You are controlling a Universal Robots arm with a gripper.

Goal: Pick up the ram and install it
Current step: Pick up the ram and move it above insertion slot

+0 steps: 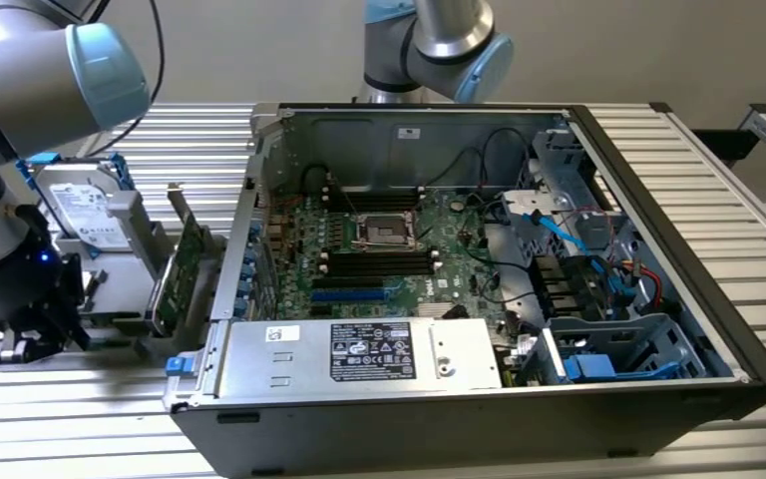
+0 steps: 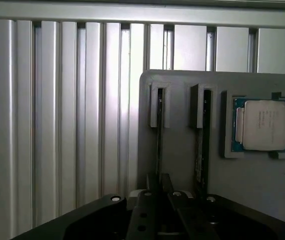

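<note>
In the wrist view a grey holder (image 2: pixel 182 165) carries two rams standing on edge in its slots. One ram (image 2: pixel 159 135) is a thin dark strip running down between my fingertips. The second ram (image 2: pixel 200 145) stands in the neighbouring slot. My gripper (image 2: pixel 160 184) is shut on the middle of the first ram, which still sits in its slot. In the exterior view the gripper (image 1: pixel 21 344) hangs low over the holder at that view's far left, outside the open computer case (image 1: pixel 649 180). The motherboard's black ram slots (image 1: pixel 380 264) lie inside the case.
A processor chip (image 2: pixel 262 125) rests in a recess of the holder beside the rams. A silver hard drive (image 1: pixel 84 210) with blue rails and a green expansion card (image 1: pixel 184 269) stand between the gripper and the case. A power supply (image 1: pixel 356 354) fills the case's near side.
</note>
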